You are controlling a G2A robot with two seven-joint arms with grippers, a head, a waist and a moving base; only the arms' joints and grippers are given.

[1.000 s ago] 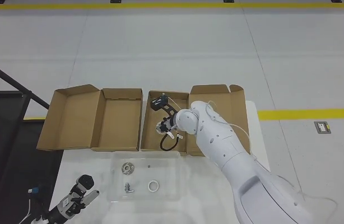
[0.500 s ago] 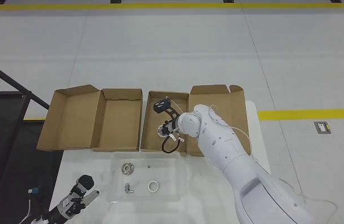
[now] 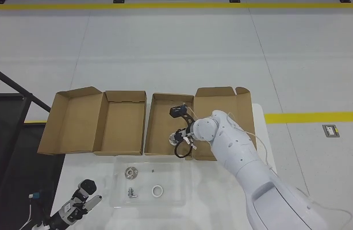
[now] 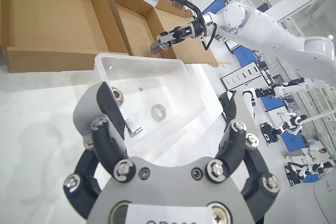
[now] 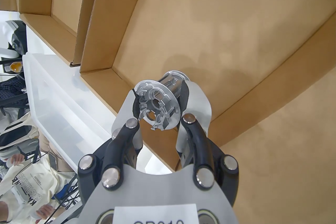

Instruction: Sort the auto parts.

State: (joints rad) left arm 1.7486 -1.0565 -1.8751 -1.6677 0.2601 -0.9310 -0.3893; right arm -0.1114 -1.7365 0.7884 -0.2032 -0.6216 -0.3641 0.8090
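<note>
Part in hand: flanged metal hub (image 5: pixel 158 104), clamped between fingers of right gripper (image 5: pixel 159 95), flange end toward wrist camera. Held over floor of right cardboard box (image 3: pixel 159 112), near corner by clear bin (image 4: pixel 136 58). Bin sits on white table (image 4: pixel 39 117) in front of both boxes. In it: collared bushing (image 4: pixel 116 95), plain ring (image 4: pixel 157 112), small bent bracket (image 4: pixel 134 130), all apart. Left cardboard box (image 3: pixel 123 123) alongside. Left gripper (image 4: pixel 168 95) spread wide, nothing in it, at table's near left corner, apart from bin.

Right hand (image 5: pixel 159 99) clamped tight, left hand (image 4: pixel 168 95) spread wide.
</note>
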